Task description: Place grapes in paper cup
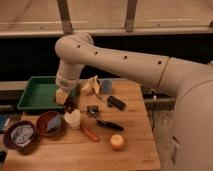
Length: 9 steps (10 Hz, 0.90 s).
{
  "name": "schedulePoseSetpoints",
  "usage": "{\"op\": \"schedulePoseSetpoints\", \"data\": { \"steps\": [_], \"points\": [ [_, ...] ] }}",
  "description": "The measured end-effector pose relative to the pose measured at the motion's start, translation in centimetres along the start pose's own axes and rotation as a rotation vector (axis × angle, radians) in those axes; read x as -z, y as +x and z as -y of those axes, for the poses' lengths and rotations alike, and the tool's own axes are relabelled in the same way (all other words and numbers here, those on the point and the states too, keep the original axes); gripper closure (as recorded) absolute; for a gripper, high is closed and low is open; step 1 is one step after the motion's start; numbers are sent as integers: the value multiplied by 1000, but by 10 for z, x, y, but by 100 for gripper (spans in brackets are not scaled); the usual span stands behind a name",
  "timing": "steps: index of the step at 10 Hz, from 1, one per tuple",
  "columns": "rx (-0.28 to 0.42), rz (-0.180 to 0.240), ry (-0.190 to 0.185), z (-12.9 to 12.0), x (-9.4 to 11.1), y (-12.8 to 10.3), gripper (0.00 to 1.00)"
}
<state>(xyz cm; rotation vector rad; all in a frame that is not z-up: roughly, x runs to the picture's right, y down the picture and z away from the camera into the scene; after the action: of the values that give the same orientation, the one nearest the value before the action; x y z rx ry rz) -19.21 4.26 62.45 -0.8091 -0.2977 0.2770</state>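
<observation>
The grapes, a small dark maroon bunch, hang at my gripper just above and slightly behind the white paper cup. The cup stands upright on the wooden table, right of the brown-red bowl. My gripper is at the end of the beige arm that reaches in from the right, over the right edge of the green tray, and it is shut on the grapes. The arm's wrist hides part of the bunch.
A green tray sits at the back left. A dark bowl holds crumpled material at the front left. A blue-grey cup, a pale yellow object, a black block, a black-handled tool, an orange stick and an apple lie nearby.
</observation>
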Motion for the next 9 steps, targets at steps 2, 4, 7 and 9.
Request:
{"op": "schedulePoseSetpoints", "data": {
  "steps": [2,4,7,9],
  "points": [
    [-2,-25,-15,-2,-5,7,100],
    [-25,-57,-32,-5,-14,23,100],
    [-45,-97,-62,-3,-35,34,100],
    [-46,-127,-97,-2,-55,37,100]
  ]
}}
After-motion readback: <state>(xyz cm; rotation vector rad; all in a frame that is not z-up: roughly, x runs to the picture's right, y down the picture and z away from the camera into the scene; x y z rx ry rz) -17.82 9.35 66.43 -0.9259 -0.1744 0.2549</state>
